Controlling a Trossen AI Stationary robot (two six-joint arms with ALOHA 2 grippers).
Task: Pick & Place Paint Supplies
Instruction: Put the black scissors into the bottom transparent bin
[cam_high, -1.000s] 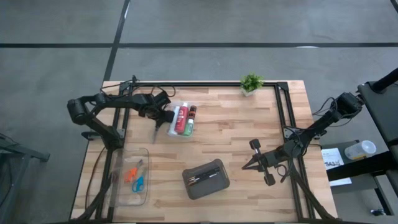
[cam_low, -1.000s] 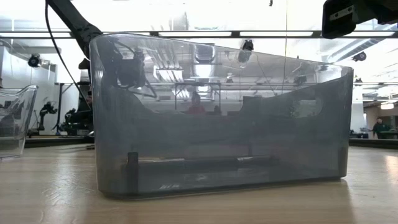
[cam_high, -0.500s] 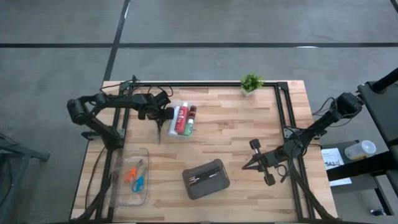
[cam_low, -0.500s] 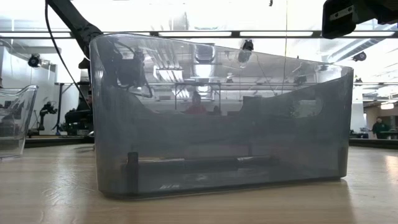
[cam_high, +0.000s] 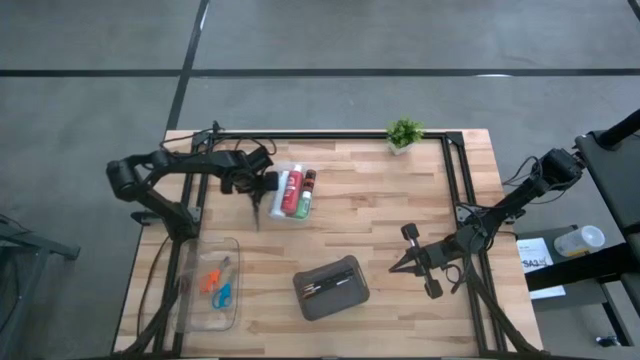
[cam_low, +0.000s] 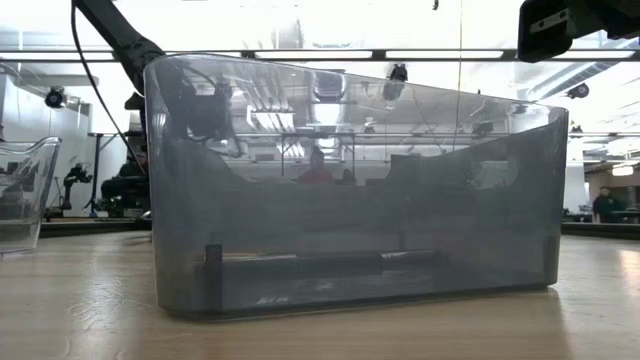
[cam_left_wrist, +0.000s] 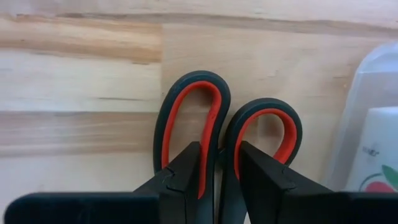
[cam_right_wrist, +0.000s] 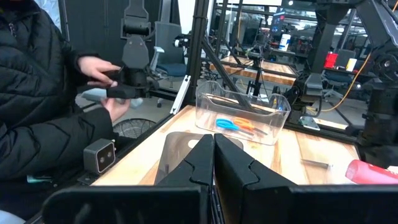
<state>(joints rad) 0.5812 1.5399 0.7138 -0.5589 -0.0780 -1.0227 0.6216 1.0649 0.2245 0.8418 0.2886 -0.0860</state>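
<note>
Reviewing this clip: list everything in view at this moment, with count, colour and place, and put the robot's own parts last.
Red-handled scissors: one, black and red, on the wood beside the tube box, handles between the left gripper's fingers.
Paint tubes: four, white, red, dark brown and green, in a small clear box at the table's back left.
Clear bin: one, front left, holding orange scissors and blue scissors.
Dark grey case: one, front centre, thin items inside, too small to identify.
Potted plant: one, green, back edge.
Table: one, light wood.
Person: one, dark jacket, beside the table.
Left gripper: closed on the red-handled scissors.
Right gripper: shut, empty, front right.
</note>
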